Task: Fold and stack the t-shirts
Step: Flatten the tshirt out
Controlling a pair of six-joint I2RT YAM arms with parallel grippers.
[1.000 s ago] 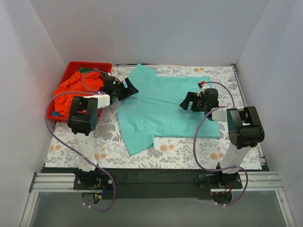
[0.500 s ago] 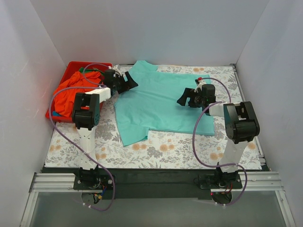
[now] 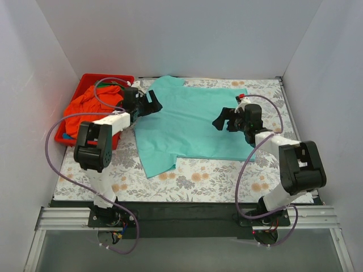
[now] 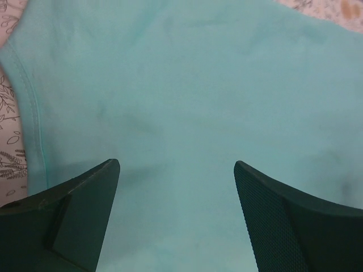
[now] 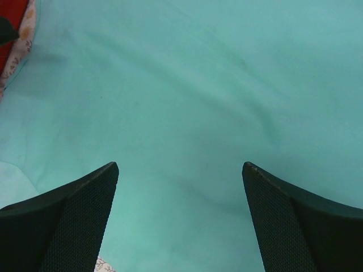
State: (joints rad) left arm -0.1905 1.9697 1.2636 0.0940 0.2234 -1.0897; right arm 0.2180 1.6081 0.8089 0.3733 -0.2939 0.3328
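No words, numbers, labels or signs can be read in any of the views.

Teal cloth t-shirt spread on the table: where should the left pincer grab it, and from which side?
Grip the teal cloth t-shirt at its stitched left edge, coming in low from outside that edge. The shirt lies flat, so probably only the border offers a lip to pinch. The left pincer is open just inboard of that seam.
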